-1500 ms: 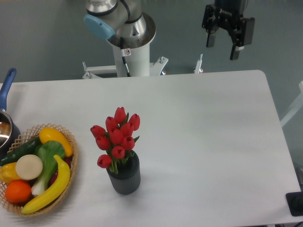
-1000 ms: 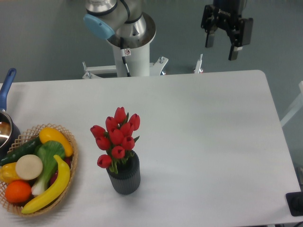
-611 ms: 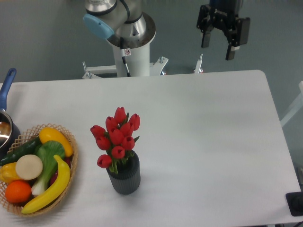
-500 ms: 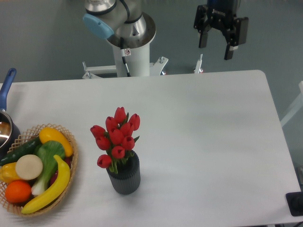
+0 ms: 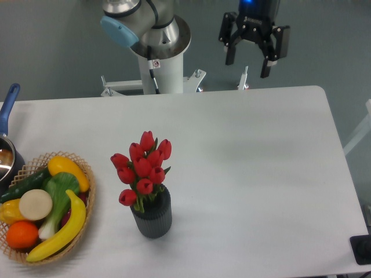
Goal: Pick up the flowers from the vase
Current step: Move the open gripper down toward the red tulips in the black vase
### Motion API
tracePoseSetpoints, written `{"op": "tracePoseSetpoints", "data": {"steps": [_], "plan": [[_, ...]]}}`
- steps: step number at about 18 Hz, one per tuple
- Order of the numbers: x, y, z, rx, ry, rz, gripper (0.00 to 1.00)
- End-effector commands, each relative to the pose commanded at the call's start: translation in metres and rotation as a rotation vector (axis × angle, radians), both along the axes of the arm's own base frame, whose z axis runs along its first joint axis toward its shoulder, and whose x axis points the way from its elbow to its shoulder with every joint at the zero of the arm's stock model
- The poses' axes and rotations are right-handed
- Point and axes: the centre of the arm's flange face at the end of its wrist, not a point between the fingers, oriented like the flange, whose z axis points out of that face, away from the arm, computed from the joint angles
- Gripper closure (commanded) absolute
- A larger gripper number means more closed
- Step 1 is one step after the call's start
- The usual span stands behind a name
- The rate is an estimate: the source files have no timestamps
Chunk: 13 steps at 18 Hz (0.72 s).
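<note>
The flowers [image 5: 142, 167], a bunch of red closed tulip buds with green stems, stand upright in the vase [image 5: 152, 218], a small dark grey ribbed cylinder on the white table, left of centre and near the front. My gripper [image 5: 247, 67] hangs high above the table's far edge, up and to the right of the flowers and well apart from them. Its two black fingers are spread wide and nothing is between them.
A wicker basket [image 5: 86, 209] with banana, orange, cucumber and other produce sits at the front left. A blue-handled pot [image 5: 8, 110] is at the left edge. The arm's white base [image 5: 157, 63] stands behind the table's far edge. A black object [image 5: 363, 249] is at the front right corner.
My gripper has moved left along the far edge of the table, toward the flowers' side, staying open. The flowers, vase and basket have not moved.
</note>
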Motion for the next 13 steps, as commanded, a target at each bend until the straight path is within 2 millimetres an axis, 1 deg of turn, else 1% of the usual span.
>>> {"op": "tracePoseSetpoints", "data": {"steps": [3, 6, 8, 11, 13], "plan": [[0.005, 0.013, -0.008, 0.048, -0.052, 0.069, 0.0], [0.01, 0.015, -0.017, 0.085, -0.054, 0.087, 0.0], [0.018, 0.018, -0.026, 0.085, -0.046, 0.07, 0.0], [0.026, 0.018, -0.044, 0.09, -0.023, 0.061, 0.0], [0.033, 0.02, -0.059, 0.088, -0.045, 0.058, 0.0]]}}
